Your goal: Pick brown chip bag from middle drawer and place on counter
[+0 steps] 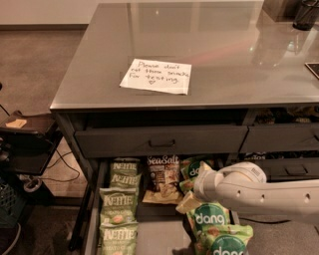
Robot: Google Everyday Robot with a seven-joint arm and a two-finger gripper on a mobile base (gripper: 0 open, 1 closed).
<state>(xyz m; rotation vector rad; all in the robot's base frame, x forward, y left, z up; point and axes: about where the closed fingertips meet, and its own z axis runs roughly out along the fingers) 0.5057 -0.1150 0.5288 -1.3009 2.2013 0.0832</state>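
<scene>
The brown chip bag (162, 177) with white "Sea Salt" lettering lies in the open middle drawer (91, 219), between a column of green Kettle bags and green dang bags. My white arm (249, 189) reaches in from the right over the drawer. My gripper (191, 198) is at its end, low over the dang bags, just right of the brown bag's lower corner. The grey counter (229, 55) with its white handwritten note (156, 75) is above.
Several green Kettle bags (118, 204) fill the drawer's left side and dang bags (214, 224) its right. A closed drawer with a bar handle (162, 143) sits above. Dark objects stand at the counter's far right corner (304, 14). A black cart and cables are on the floor at left (25, 149).
</scene>
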